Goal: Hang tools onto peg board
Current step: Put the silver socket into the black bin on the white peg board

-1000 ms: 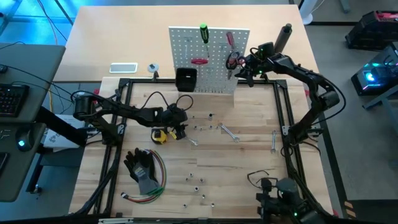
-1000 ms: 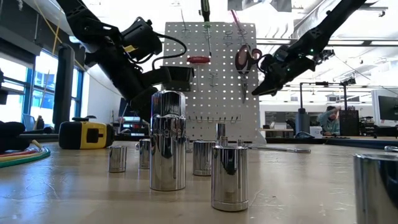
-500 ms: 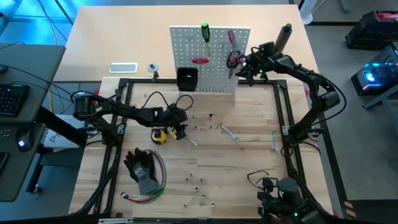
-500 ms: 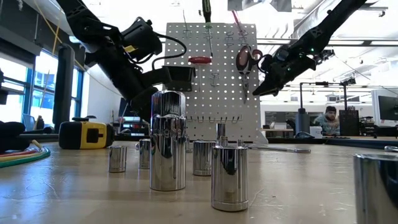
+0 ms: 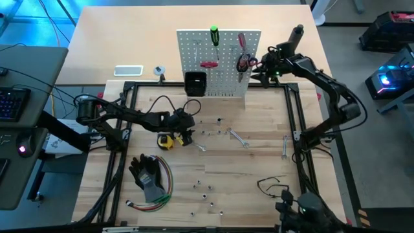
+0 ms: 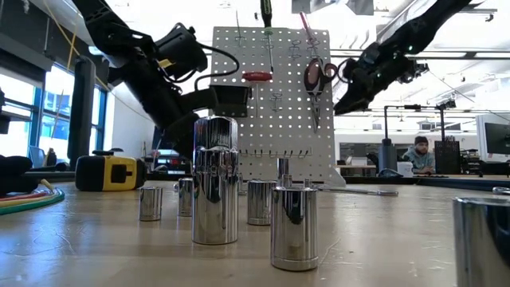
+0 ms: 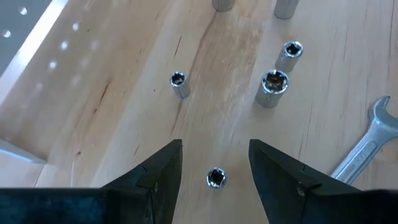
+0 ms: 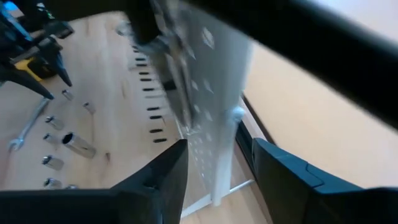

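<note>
Since a second ago, the right gripper (image 5: 262,66) has drawn back from the red-handled scissors (image 5: 243,62), fingers now spread; the scissors hang on the peg board (image 5: 194,48) beside two screwdrivers (image 5: 212,35). Low over the desk (image 5: 252,168), the left gripper (image 7: 214,163) spreads around a small socket (image 7: 216,178); wrenches (image 5: 238,138), a tape measure (image 5: 166,140) and gloves (image 5: 146,172) lie around.

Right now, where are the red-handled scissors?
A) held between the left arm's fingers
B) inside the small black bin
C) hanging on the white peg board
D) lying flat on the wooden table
C: the scissors hang on the peg board, with the right gripper just beside them, open and empty.
</note>
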### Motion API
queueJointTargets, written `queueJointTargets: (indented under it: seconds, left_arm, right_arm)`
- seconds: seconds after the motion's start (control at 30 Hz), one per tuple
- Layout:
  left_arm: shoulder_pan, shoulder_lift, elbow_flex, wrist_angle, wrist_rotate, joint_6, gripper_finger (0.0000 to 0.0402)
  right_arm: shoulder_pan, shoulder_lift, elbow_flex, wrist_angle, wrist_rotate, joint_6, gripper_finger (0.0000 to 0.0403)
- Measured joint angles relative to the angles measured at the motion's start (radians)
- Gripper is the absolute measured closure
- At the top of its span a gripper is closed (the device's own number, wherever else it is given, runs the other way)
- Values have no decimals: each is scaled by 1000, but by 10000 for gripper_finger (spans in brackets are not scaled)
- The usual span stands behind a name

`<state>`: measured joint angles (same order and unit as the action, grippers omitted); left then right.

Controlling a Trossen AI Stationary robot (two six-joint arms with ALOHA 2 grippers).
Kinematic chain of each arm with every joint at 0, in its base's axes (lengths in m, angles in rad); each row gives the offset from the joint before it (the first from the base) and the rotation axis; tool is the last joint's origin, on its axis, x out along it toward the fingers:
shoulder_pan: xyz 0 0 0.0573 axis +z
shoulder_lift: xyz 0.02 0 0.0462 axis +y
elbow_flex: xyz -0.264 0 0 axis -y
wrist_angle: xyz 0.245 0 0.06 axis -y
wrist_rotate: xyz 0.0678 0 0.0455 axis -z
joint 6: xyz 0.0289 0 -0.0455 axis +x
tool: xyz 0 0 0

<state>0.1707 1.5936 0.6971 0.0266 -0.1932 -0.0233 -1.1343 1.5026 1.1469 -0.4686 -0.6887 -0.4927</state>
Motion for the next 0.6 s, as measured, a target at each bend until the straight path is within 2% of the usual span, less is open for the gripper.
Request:
queueJointTargets:
  seconds: [0.23, 0.6]
  left_arm:
    - [-4, -5, 0, -36, 9, 9, 222]
    - [-13, -38, 0, -155, 120, 56, 222]
  right_arm:
    - [2, -119, 0, -63, 6, 50, 230]
    - [96, -262, 0, -255, 4, 48, 230]
